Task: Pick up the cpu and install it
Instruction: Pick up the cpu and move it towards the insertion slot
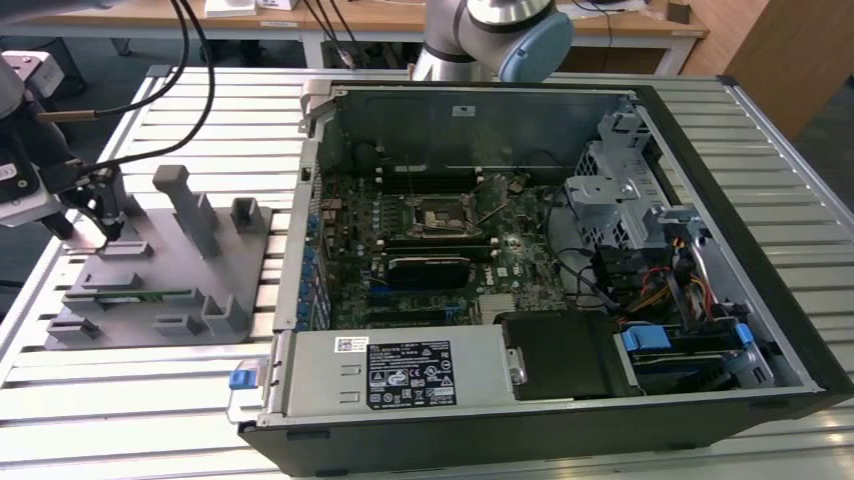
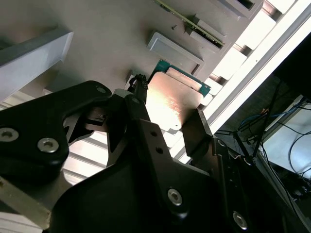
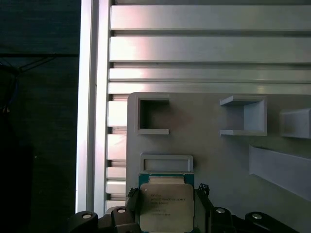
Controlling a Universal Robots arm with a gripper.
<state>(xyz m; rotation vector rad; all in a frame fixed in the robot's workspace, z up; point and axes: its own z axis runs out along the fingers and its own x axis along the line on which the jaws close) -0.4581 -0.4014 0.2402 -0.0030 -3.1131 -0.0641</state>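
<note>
Exterior view, gripper: we see the gripper [image 1: 87,212] low over the grey fixture [image 1: 160,268], at the plate's end toward the exterior view's left.
Exterior view, setting: the fixture lies on the slatted worktop [image 1: 134,400], just beside an open case [image 1: 694,110] whose motherboard [image 1: 441,250] faces up. The arm [image 1: 494,30] rises behind the case.
Second wrist view, cpu: the cpu [image 2: 175,97] lies flat on the fixture [image 2: 97,39], shiny top up, just beside a low rectangular block [image 2: 175,48].
Second wrist view, jaws: we find them set against two opposite edges of the cpu, pinching it. One black finger [image 2: 138,104] stands at either edge.
First wrist view, cpu: the cpu [image 3: 166,211] sits on the fixture [image 3: 214,145] near its corner, touching or just short of the block [image 3: 166,162]; we cannot tell which.
First wrist view, jaws: a finger [image 3: 133,200] hugs each side of the cpu, with no gap that we can make out.
First wrist view, surroundings: pale worktop slats [image 3: 209,48] run beyond the fixture.
</note>
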